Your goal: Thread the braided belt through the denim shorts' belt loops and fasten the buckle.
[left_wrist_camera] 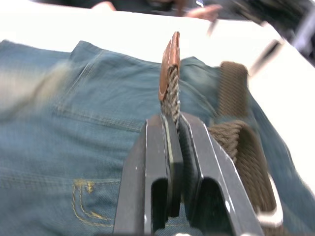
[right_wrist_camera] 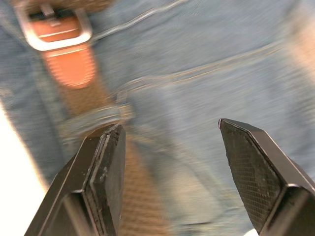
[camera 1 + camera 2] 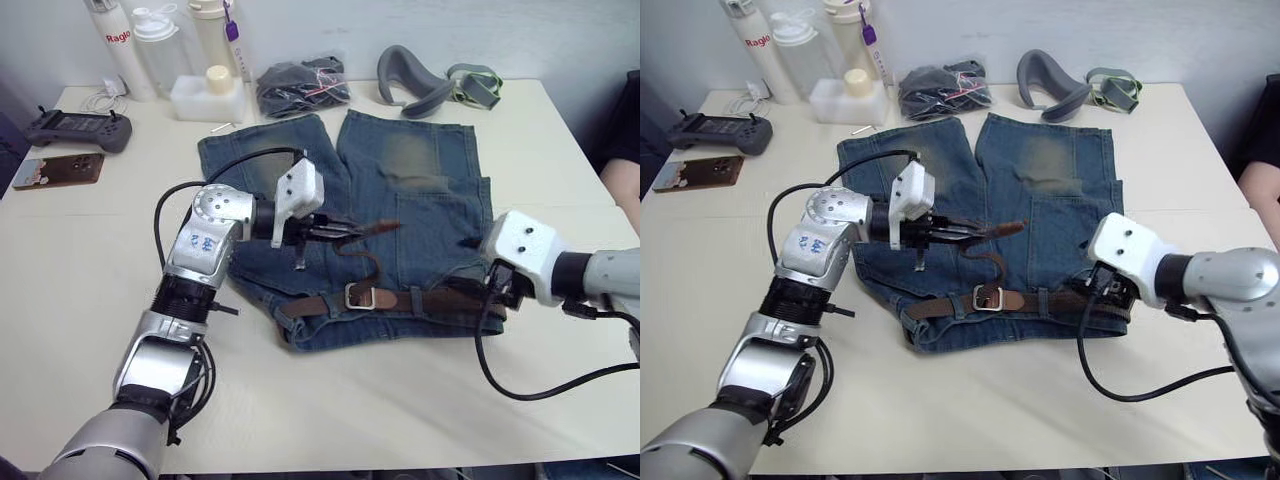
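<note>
On the pale tabletop (image 3: 420, 400), I have the denim shorts (image 3: 420, 215) spread flat with the waistband toward me and the braided belt (image 3: 440, 298) already lying along that waistband, passing under at least one of the belt loops (image 2: 96, 119), as my right wrist view shows. My left gripper (image 3: 335, 232) has its fingers (image 1: 162, 167) clamped together on the belt's free end just behind the tan leather tip (image 1: 169, 66), holding it lifted above the shorts. From there the strap curves down toward the silver buckle (image 3: 360, 296) at the middle of the waistband. My right gripper (image 2: 170, 140) hangs over the waistband at the shorts' right side, fingers wide apart and holding nothing. By my reckoning the threading is largely done, while the fastening remains: the tip is already through the buckle, but the prong is not yet set.
</note>
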Robot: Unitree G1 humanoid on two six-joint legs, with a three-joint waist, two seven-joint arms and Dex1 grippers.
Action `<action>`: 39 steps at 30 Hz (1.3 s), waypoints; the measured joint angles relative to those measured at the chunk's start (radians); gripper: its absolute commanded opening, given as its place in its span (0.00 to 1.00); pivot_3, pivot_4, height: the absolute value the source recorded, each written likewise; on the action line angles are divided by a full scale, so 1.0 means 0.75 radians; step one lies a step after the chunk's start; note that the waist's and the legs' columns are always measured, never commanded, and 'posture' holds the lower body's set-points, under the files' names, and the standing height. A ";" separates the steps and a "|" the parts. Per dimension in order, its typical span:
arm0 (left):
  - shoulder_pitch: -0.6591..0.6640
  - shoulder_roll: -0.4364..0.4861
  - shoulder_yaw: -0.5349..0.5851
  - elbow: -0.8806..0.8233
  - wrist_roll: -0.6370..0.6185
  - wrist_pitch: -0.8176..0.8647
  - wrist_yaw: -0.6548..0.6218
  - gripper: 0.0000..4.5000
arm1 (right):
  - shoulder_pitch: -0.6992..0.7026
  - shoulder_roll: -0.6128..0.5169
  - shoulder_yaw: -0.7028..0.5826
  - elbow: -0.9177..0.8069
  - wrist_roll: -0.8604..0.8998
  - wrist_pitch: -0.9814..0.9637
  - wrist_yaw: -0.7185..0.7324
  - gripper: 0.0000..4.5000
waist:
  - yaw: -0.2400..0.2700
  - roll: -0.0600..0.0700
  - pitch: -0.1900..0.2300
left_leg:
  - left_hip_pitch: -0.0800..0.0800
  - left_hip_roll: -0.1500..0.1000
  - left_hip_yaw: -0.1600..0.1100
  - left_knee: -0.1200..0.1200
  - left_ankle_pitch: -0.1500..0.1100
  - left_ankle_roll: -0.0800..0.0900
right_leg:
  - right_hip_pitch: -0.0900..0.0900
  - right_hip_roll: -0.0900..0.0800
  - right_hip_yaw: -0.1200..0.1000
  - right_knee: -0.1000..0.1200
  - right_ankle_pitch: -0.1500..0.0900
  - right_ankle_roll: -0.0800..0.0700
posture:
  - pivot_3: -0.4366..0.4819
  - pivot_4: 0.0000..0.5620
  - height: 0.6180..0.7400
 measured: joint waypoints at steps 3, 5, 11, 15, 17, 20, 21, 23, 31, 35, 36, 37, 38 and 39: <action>-0.023 0.088 -0.046 0.112 0.070 -0.328 -0.103 0.00 | 0.110 -0.028 0.018 -0.071 -0.004 -0.045 0.002 0.72 | 0.005 0.000 0.000 | 0.000 0.000 0.000 0.002 0.000 0.001 | 0.000 0.000 0.000 0.002 0.000 0.000 | 0.48 0.27 1.00; -0.070 0.110 -0.070 0.224 0.116 -0.488 -0.133 0.00 | 0.127 -0.002 0.082 -0.130 -0.015 -0.062 -0.040 0.72 | 0.004 -0.002 0.001 | 0.000 0.000 0.001 0.006 0.000 0.002 | 0.000 0.000 0.000 0.002 0.000 0.000 | 0.48 0.27 1.00; -0.217 0.079 -0.140 0.465 0.201 -0.824 -0.147 0.00 | 0.163 0.088 0.359 -0.163 -0.238 -0.221 -0.246 0.72 | -0.001 -0.005 0.003 | -0.003 -0.001 0.001 0.020 -0.002 0.006 | 0.000 -0.002 0.002 0.008 0.002 0.003 | 0.48 0.27 1.00; -0.251 0.044 -0.179 0.578 0.233 -0.941 -0.145 0.00 | 0.162 0.138 0.448 -0.130 -0.337 -0.263 -0.323 0.72 | -0.003 -0.006 0.004 | -0.002 -0.001 0.001 0.024 -0.002 0.008 | 0.000 -0.002 0.003 0.013 0.002 0.003 | 0.48 0.27 1.00; -0.297 0.027 -0.195 0.646 0.259 -0.998 -0.141 0.00 | 0.157 0.174 0.502 -0.106 -0.380 -0.275 -0.352 0.72 | -0.004 -0.007 0.004 | -0.002 -0.001 0.001 0.024 -0.001 0.008 | -0.001 -0.002 0.003 0.015 0.002 0.003 | 0.48 0.27 1.00; -0.360 -0.009 -0.204 0.736 0.280 -1.058 -0.129 0.00 | 0.139 0.210 0.553 -0.063 -0.436 -0.306 -0.384 0.72 | -0.004 -0.007 0.004 | -0.002 -0.002 0.001 0.026 -0.001 0.009 | -0.001 -0.003 0.003 0.017 0.002 0.003 | 0.48 0.27 1.00; -0.369 -0.013 -0.206 0.751 0.288 -1.073 -0.127 0.00 | 0.133 0.222 0.556 -0.057 -0.448 -0.316 -0.390 0.72 | -0.005 -0.007 0.004 | -0.003 -0.002 0.001 0.026 -0.001 0.009 | -0.002 -0.003 0.003 0.018 0.002 0.003 | 0.48 0.27 1.00; -0.420 -0.030 -0.209 0.847 0.314 -1.096 -0.105 0.00 | 0.129 0.246 0.571 -0.039 -0.483 -0.334 -0.408 0.72 | -0.008 -0.009 0.005 | -0.002 -0.002 0.001 0.027 0.000 0.009 | -0.002 -0.002 0.004 0.020 0.002 0.003 | 0.48 0.27 1.00; -0.605 -0.060 -0.202 1.047 0.373 -1.184 -0.036 0.00 | 0.122 0.343 0.598 0.020 -0.585 -0.416 -0.486 0.54 | -0.037 -0.013 0.007 | -0.001 -0.002 0.002 0.030 0.003 0.009 | -0.003 -0.003 0.005 0.027 0.002 0.003 | 0.48 0.27 1.00; -0.605 -0.077 -0.225 1.099 0.426 -1.248 -0.013 0.00 | 0.119 0.372 0.595 0.031 -0.605 -0.416 -0.504 0.10 | -0.037 -0.013 0.007 | -0.002 -0.002 0.002 0.029 0.005 0.008 | -0.006 -0.003 0.005 0.030 0.003 0.002 | 0.48 0.27 1.00; -0.605 -0.077 -0.235 1.106 0.442 -1.260 -0.006 0.00 | 0.118 0.379 0.591 0.033 -0.610 -0.415 -0.510 0.01 | -0.037 -0.013 0.007 | -0.002 -0.002 0.002 0.029 0.006 0.008 | -0.007 -0.003 0.006 0.031 0.003 0.002 | 0.48 0.27 1.00; -0.605 -0.078 -0.243 1.115 0.457 -1.273 0.001 0.00 | 0.112 0.388 0.581 0.036 -0.610 -0.413 -0.512 0.01 | -0.037 -0.013 0.007 | -0.003 -0.002 0.002 0.029 0.006 0.008 | -0.007 -0.003 0.006 0.031 0.003 0.002 | 0.48 0.27 1.00; -0.608 -0.078 -0.246 1.130 0.472 -1.285 0.009 0.00 | 0.107 0.392 0.574 0.038 -0.610 -0.413 -0.512 0.01 | -0.036 -0.013 0.007 | -0.003 -0.002 0.002 0.030 0.006 0.008 | -0.007 -0.003 0.006 0.032 0.003 0.002 | 0.48 0.27 1.00; -0.611 -0.078 -0.251 1.145 0.483 -1.290 0.015 0.00 | 0.107 0.393 0.570 0.038 -0.610 -0.413 -0.512 0.01 | -0.036 -0.013 0.007 | -0.003 -0.002 0.002 0.030 0.006 0.008 | -0.007 -0.003 0.006 0.032 0.003 0.002 | 0.48 0.27 1.00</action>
